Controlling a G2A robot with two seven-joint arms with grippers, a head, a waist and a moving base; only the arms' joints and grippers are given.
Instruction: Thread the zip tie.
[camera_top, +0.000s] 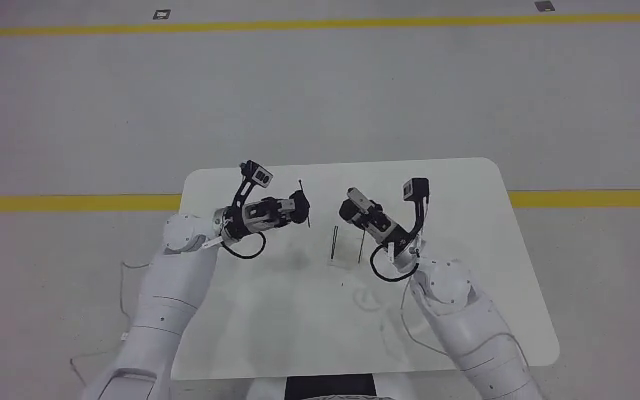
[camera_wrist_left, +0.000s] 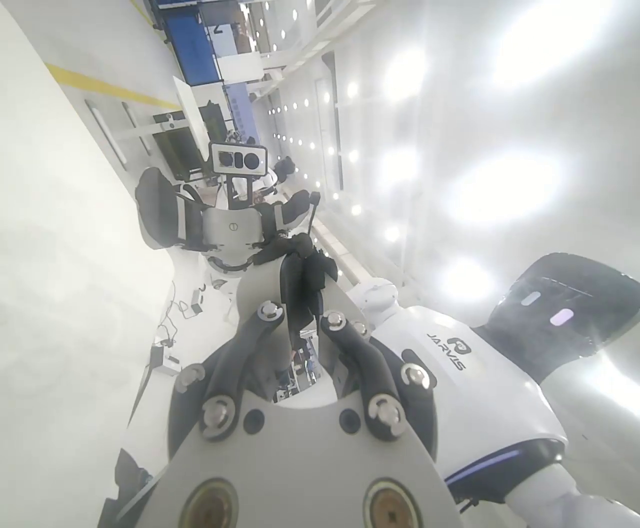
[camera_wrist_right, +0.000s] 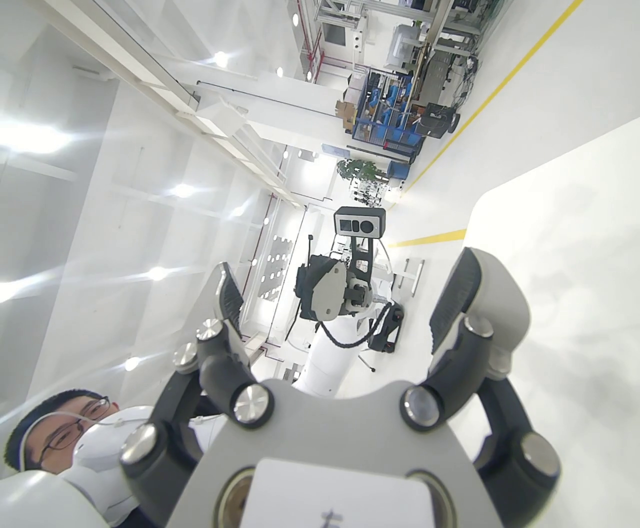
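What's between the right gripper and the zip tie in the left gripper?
Nothing: in the top view, only bare white table shows between the right gripper and the zip tie.

Right gripper jaws spread wide; left gripper opposite (zip tie pinched)

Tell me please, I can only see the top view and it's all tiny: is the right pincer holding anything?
Observer: No. In the right wrist view the right pincer stands wide open, nothing between its pads.
Operator: And the left one?
Observer: The left pincer is shut on the black zip tie; one end pokes out past its tips.
Operator: Do they face each other?
Observer: Yes. The right wrist view looks between its own open fingers straight at the left pincer.
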